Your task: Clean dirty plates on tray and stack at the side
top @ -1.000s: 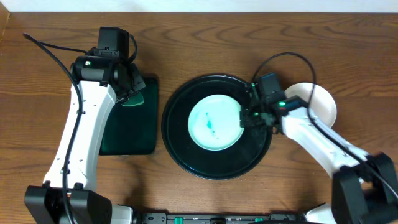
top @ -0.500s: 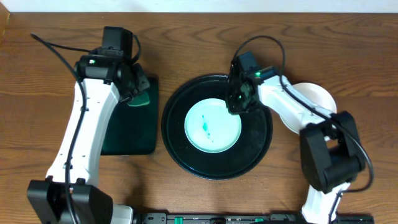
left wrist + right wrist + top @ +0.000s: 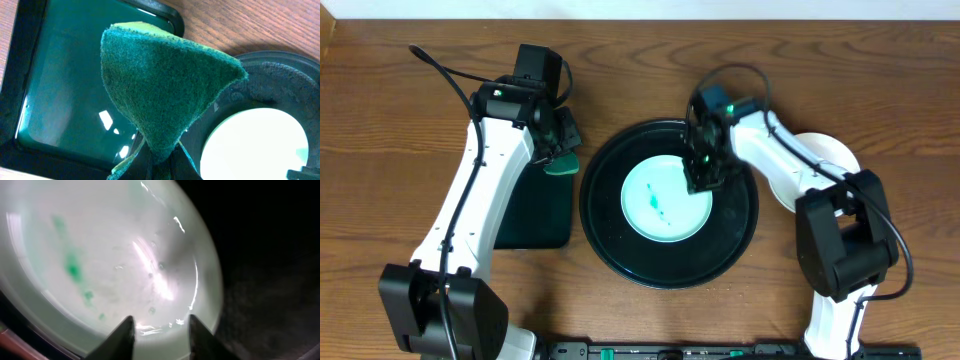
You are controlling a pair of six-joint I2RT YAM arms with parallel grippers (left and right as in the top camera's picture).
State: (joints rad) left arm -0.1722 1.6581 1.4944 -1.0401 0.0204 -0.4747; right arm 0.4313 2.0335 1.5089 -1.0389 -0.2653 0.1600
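Note:
One pale mint plate with a teal smear lies in the middle of the round black tray. It fills the right wrist view and shows at the lower right of the left wrist view. My right gripper is open just above the plate's right rim. White plates are stacked on the table to the right of the tray. My left gripper is shut on a green sponge and holds it over the gap between the rectangular tray and the black tray.
A rectangular dark green tray lies left of the black tray; it also shows in the left wrist view. Cables loop above both arms. The wooden table surrounds everything.
My right gripper swung from beside the plate up and left, then down onto the plate's right rim. My left gripper carried the sponge rightward, toward the black tray.

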